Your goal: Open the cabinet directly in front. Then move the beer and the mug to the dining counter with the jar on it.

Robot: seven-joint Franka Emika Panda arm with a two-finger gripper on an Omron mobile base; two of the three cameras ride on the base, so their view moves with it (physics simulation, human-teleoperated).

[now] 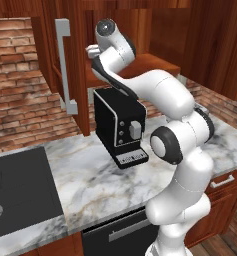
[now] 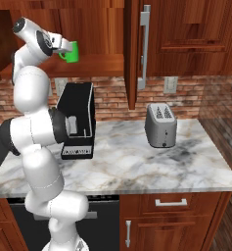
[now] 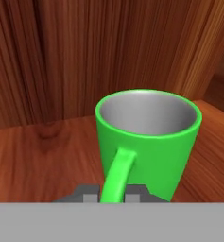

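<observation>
Tool (image 3: 112, 194): pressed together on the handle of the mug; in the hand view the two dark finger tips sit at either side of the green handle loop, right at its lower end.
Mug (image 2: 71, 51): bright green, glossy, upright on the lower shelf inside the open cabinet; its grey inside shows in the hand view, with the handle turned toward the camera. In the right base view it stands just past the end of the white hand, toward the left part of the shelf.
Cabinet (image 2: 186, 29): dark red-brown wood, both doors swung open. One door stands edge-on in the right base view with its long grey bar handle (image 2: 145, 46) facing right; the other door hangs open at the left of the left base view.
Shelf (image 1: 157, 64): bare reddish wood, back wall of vertical grain behind the mug.
Arm (image 1: 165, 95): rises from the base in front of the counter, bends over the coffee machine and reaches up into the cabinet opening.
Coffee machine (image 1: 119, 127): black box, standing on the counter under the cabinet, beside the arm's elbow.
Toaster (image 2: 160, 124): silver, two slots, on the counter well to the right of the coffee machine.
Counter (image 1: 95, 185): white-and-grey veined marble against a brick wall.
Sink (image 1: 17, 192): black, set in the counter at the left edge.
</observation>
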